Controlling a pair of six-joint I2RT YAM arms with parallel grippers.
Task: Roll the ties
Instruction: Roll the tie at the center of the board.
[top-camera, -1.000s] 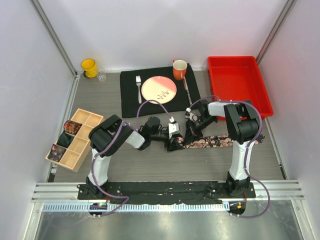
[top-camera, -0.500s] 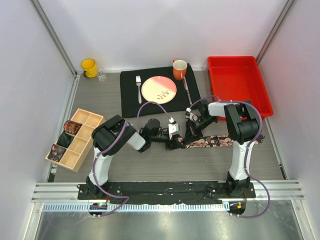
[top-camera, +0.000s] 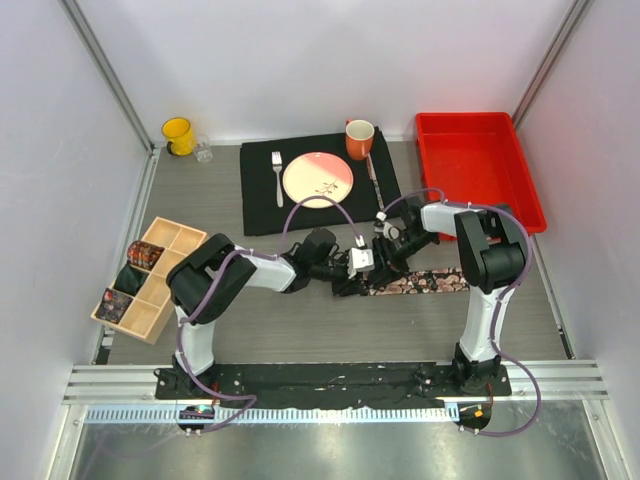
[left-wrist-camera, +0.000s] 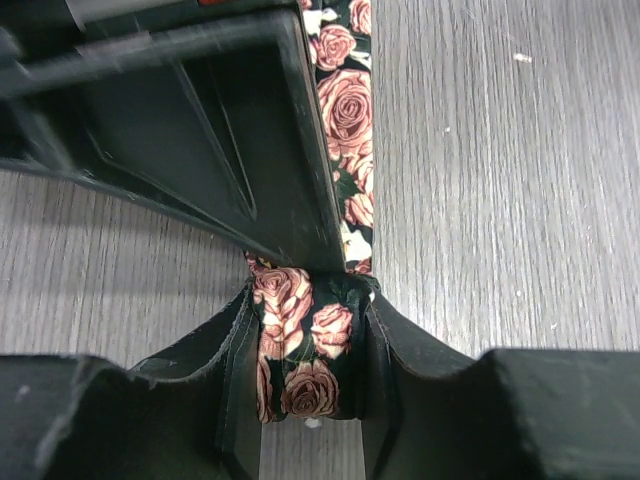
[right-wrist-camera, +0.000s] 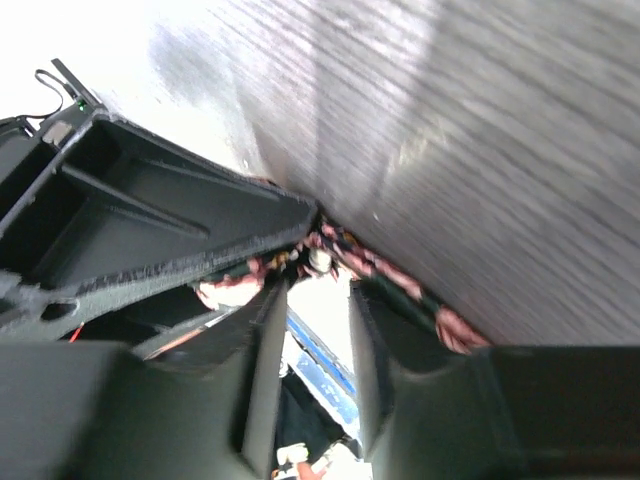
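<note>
A black tie with pink roses (top-camera: 425, 283) lies as a strip on the grey table, right of centre. Its left end is folded into a small coil (left-wrist-camera: 308, 345). My left gripper (top-camera: 350, 277) is shut on that coil, one finger on each side (left-wrist-camera: 305, 400). The strip runs away from the coil along the table (left-wrist-camera: 347, 110). My right gripper (top-camera: 385, 258) is just beside it, with one finger (left-wrist-camera: 200, 130) lying along the strip. In the right wrist view its jaws stand a narrow gap apart (right-wrist-camera: 318, 300), with the tips at the tie fabric (right-wrist-camera: 345, 255).
A wooden divided box (top-camera: 170, 300) at the left holds rolled ties (top-camera: 145, 254). A black placemat (top-camera: 262, 205) at the back carries a plate (top-camera: 318, 180), a fork and an orange mug (top-camera: 359, 139). A red tray (top-camera: 478, 160) stands at back right and a yellow mug (top-camera: 178, 133) at back left.
The left arm has changed its bend, and its gripper with the coil has turned slightly in place. The right gripper has stayed close beside it.
</note>
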